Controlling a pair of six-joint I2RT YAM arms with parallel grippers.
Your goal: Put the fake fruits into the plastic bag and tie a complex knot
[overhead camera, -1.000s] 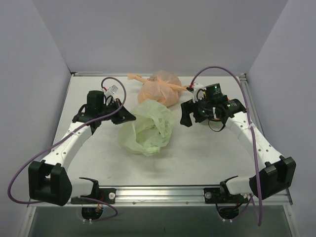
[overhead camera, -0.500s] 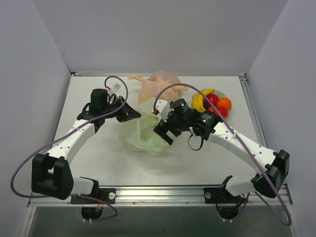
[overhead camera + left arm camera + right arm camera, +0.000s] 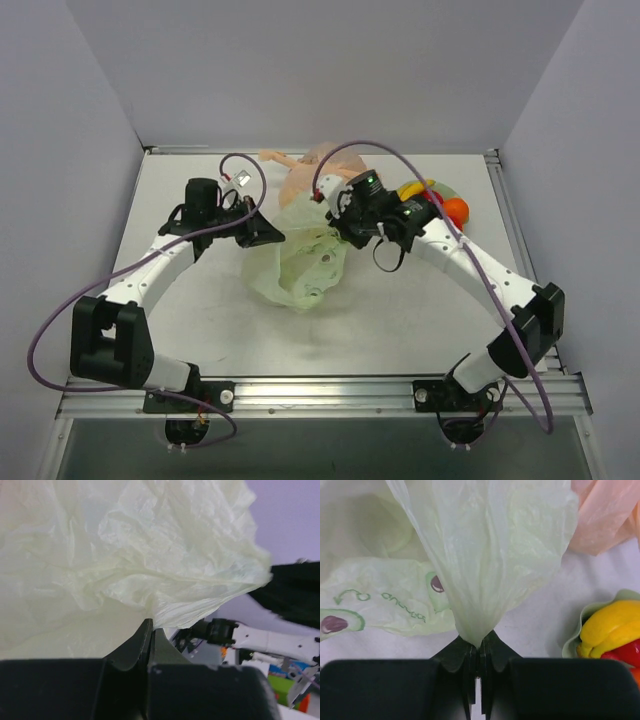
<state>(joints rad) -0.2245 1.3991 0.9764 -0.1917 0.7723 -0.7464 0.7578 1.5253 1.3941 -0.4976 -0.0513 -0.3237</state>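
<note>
Near the centre of the top view, the plastic bag (image 3: 300, 268) lies crumpled on the tabletop (image 3: 200, 330), pale green and translucent, and I have it pinched from two sides. At its left edge my left gripper (image 3: 262, 232) is pressed together on a fold of the film. The left wrist view shows the dark jaws meeting, with crinkled plastic bunched right above them and filling most of that frame. At the bag's upper right edge my right gripper (image 3: 338, 224) is clamped on another gathered piece. In the right wrist view the film fans up from the closed jaws to the top of the frame. An avocado print (image 3: 335, 623) with green lettering shows on the part of the bag lying at the lower left. The fake fruits (image 3: 448, 208) sit outside the bag, right of centre in the top view, partly hidden behind the right arm (image 3: 480, 270). I see yellow bananas (image 3: 610, 625) and a red one (image 3: 626, 652) at the right edge of the right wrist view, resting in a pale green wavy-edged dish (image 3: 577, 630). An orange round one (image 3: 457, 211) shows in the top view. Just above the green bag lies a peach-orange knotted bag (image 3: 300, 183); I cannot tell whether the two touch.
</note>
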